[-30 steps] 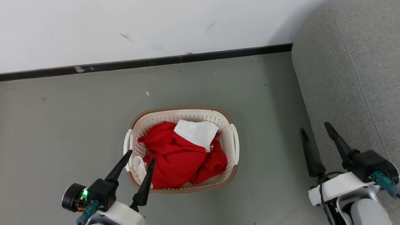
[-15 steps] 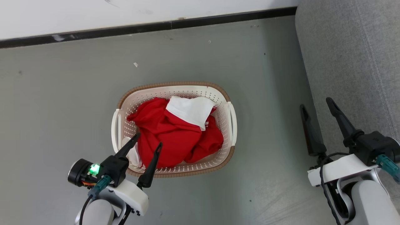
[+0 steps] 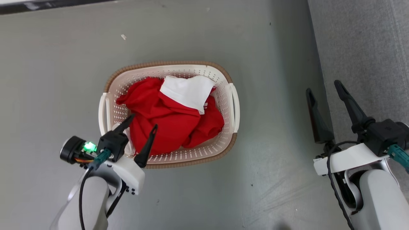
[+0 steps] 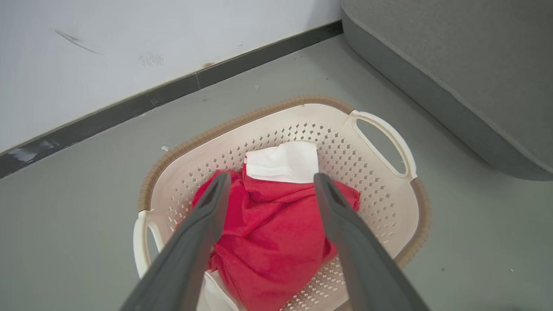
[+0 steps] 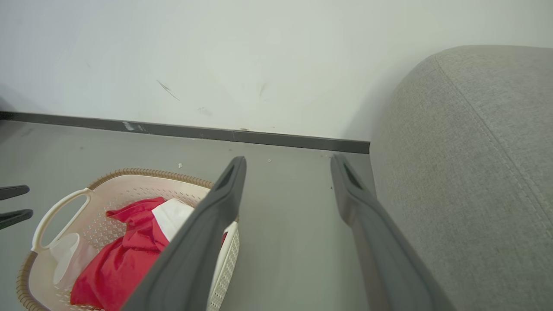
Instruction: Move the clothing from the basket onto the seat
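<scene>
The cream perforated basket (image 3: pixel 228 127) with a brown rim stands on the grey floor, and red clothing (image 3: pixel 169 118) with a white panel fills it. My left gripper (image 3: pixel 143 120) hangs open over the basket's near left corner, its fingers above the red fabric without touching it. From the left wrist, the clothing (image 4: pixel 272 229) lies between and below the open gripper (image 4: pixel 268 180). My right gripper (image 3: pixel 323 87) is open and empty, over the floor beside the grey-green seat (image 3: pixel 367 48). The right wrist view shows the gripper (image 5: pixel 287 165), the basket (image 5: pixel 65 203), the clothing (image 5: pixel 125 255) and the seat (image 5: pixel 466 172).
A white wall (image 4: pixel 108 47) with a dark skirting board (image 4: pixel 173 90) runs behind the basket. Bare grey floor (image 3: pixel 271 143) lies between basket and sofa. My left gripper's fingertips (image 5: pixel 13 205) show at the left edge of the right wrist view.
The head camera has tilted down, so wall and skirting slid up out of view. My left gripper has moved in over the basket's near left corner. The right gripper has moved down and sideways a little.
</scene>
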### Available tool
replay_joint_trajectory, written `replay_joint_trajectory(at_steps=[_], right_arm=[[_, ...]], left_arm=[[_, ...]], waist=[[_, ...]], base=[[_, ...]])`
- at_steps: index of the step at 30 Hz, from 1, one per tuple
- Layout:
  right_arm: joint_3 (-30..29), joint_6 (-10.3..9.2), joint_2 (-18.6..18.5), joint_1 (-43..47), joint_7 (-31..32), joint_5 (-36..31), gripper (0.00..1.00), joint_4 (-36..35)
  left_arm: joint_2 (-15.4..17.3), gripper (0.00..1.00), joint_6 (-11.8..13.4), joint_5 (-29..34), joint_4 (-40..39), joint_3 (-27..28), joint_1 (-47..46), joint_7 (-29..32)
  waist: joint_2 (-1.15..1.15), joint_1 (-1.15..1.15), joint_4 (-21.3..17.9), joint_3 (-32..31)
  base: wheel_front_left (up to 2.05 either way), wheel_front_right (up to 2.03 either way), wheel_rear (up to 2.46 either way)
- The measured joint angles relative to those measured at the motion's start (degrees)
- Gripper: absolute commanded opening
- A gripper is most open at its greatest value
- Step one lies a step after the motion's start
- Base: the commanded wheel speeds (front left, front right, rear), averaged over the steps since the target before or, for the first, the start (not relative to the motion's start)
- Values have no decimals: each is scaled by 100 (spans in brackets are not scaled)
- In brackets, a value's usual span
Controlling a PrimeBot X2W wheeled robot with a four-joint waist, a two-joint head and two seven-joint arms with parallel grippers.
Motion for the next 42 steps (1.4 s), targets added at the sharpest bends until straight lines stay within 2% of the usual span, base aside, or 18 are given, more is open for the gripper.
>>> replay_joint_trajectory(at_steps=[19,42], right_arm=[[113,0,-8,-486,-7,134,100,-104],[186,1,-12,-887,-7,135,100,-377]], left_arm=[[21,100,0,345,832,-204,-1084,504],[-93,100,0,332,1462,-187,-1836,517]], waist=[[0,0,-185,882],[0,-1,-382,1698]], base=[[0,0,0],[0,0,0]])
